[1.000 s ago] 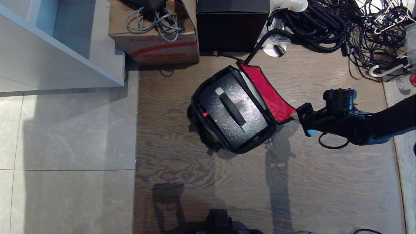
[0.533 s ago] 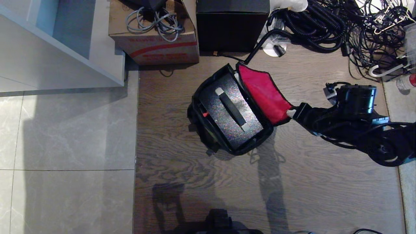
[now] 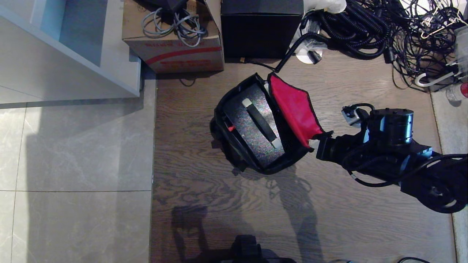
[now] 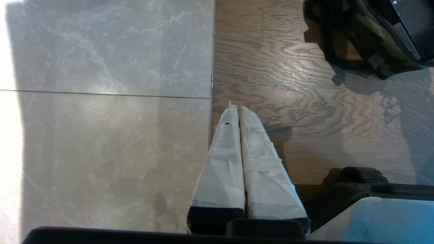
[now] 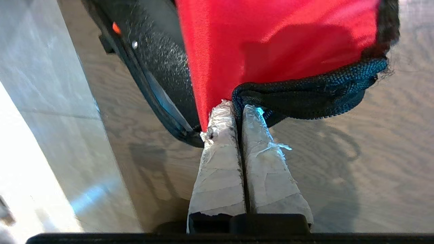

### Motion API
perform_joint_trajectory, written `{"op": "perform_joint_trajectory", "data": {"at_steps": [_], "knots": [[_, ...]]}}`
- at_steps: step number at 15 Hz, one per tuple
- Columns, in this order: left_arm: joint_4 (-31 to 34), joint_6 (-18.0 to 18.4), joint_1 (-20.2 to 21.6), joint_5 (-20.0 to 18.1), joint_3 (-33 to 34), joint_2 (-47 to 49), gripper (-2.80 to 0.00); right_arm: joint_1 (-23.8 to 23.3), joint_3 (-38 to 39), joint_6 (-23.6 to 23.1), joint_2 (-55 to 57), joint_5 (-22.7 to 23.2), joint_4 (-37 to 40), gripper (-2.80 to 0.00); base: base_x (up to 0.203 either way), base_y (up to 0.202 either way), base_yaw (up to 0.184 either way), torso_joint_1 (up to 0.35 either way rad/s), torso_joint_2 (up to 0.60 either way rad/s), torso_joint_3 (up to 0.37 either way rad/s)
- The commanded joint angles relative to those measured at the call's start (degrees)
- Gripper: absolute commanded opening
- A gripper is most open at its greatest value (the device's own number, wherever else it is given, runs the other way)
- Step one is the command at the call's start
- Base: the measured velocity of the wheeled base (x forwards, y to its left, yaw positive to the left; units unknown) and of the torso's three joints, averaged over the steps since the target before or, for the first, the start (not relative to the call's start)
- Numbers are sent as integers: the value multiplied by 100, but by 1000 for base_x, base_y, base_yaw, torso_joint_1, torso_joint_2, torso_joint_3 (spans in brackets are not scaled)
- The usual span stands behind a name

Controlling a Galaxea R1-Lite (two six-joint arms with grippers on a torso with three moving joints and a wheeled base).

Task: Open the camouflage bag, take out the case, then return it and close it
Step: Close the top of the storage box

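The camouflage bag (image 3: 220,124) lies open on the wooden floor, its red-lined lid (image 3: 295,109) raised and tilted over the opening. Inside sits the case (image 3: 248,129), black and speckled, with a black handle (image 3: 261,122) on top, and a small red part is on the bag's rim. My right gripper (image 3: 313,142) is shut on the lid's near corner; in the right wrist view the taped fingertips (image 5: 237,108) pinch the black edge of the red lid (image 5: 271,44). My left gripper (image 4: 236,109) is shut and holds nothing, high over the floor, apart from the bag (image 4: 369,44).
A brown cardboard box (image 3: 175,40) with cables and a plain black cube box (image 3: 261,29) stand behind the bag. Tangled black cables (image 3: 384,33) fill the back right. A white cabinet (image 3: 73,54) sits at the left on grey tiles.
My right gripper has moved left and nearer with the lid's corner in it. The red lid has risen higher and now leans over the case.
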Motion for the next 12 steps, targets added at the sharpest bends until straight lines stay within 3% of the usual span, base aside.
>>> {"op": "perform_joint_trajectory", "data": {"at_steps": [1,7,9,12], "knots": [[0,-3,0,2,0,-9,-280,62,7,-227,47,-1,-90,0,0,0,0,0,0,0],[0,-3,0,2,0,-9,-280,751,20,-592,233,-309,-1293,0,0,0,0,0,0,0],[0,-3,0,2,0,-9,-280,1093,51,-634,262,-424,-1512,0,0,0,0,0,0,0],[0,-3,0,2,0,-9,-280,1886,425,-676,288,-988,-1758,0,0,0,0,0,0,0]]}}
